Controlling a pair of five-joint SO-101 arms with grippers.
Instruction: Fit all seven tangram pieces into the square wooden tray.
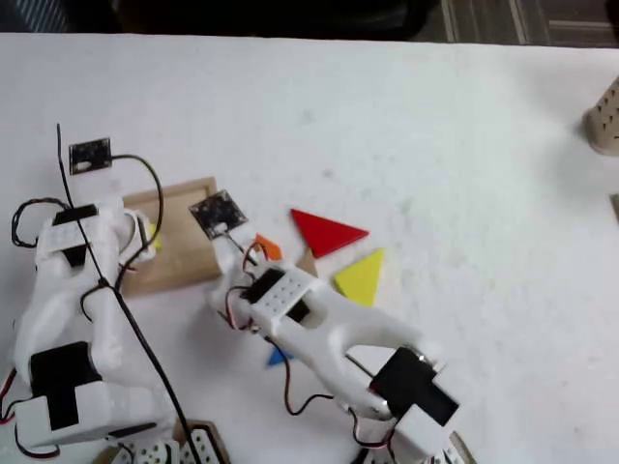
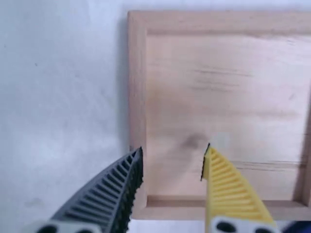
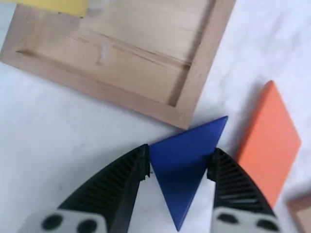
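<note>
None of the pieces in sight lay in the wooden tray (image 2: 137, 97); the right gripper (image 3: 180, 158) clasped the blue triangle (image 3: 187, 167) beside its corner, and the left gripper (image 2: 173, 153) hung open over it.

Perhaps lab: white table (image 1: 435, 116), loose wiring (image 1: 158, 196)

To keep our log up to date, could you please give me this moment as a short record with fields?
wooden tray: no piece in the part that shows
left gripper: open, above the tray's floor
right gripper: shut on the blue triangle, whose tip lies by a tray corner
loose on the table: orange piece, red triangle, yellow triangle
progress: no piece placed yet, as far as visible
</note>
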